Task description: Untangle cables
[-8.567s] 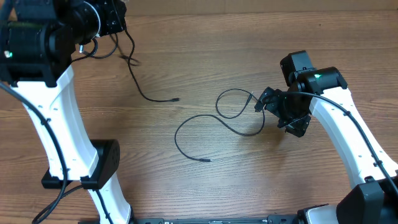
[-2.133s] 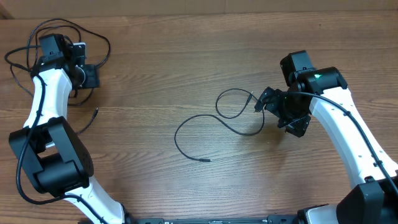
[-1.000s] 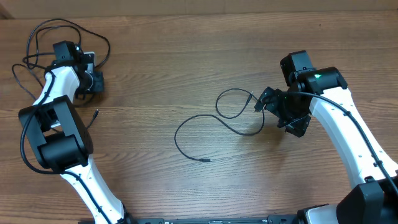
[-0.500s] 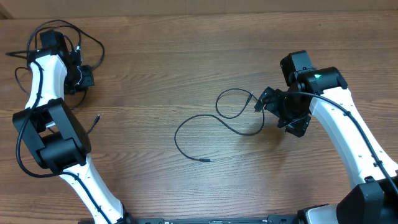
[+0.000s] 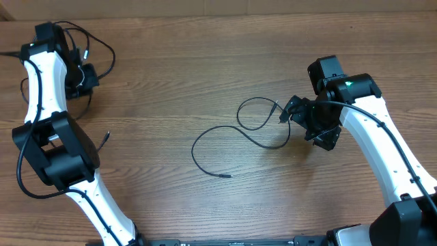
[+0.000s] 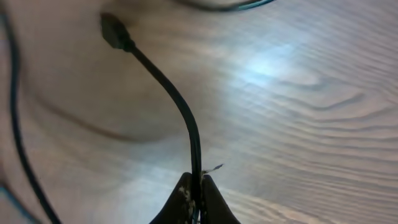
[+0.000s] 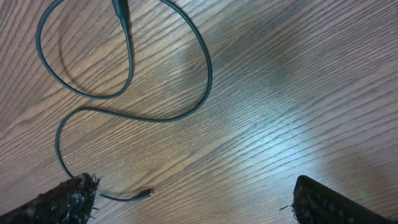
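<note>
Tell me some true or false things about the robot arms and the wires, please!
1. The left gripper is pinching a black cable. True.
2. The right gripper is squeezed shut. False: its fingers are wide apart.
3. The middle cable curls into a loop on the table. True.
4. The table is made of glass. False: it is brown wood.
</note>
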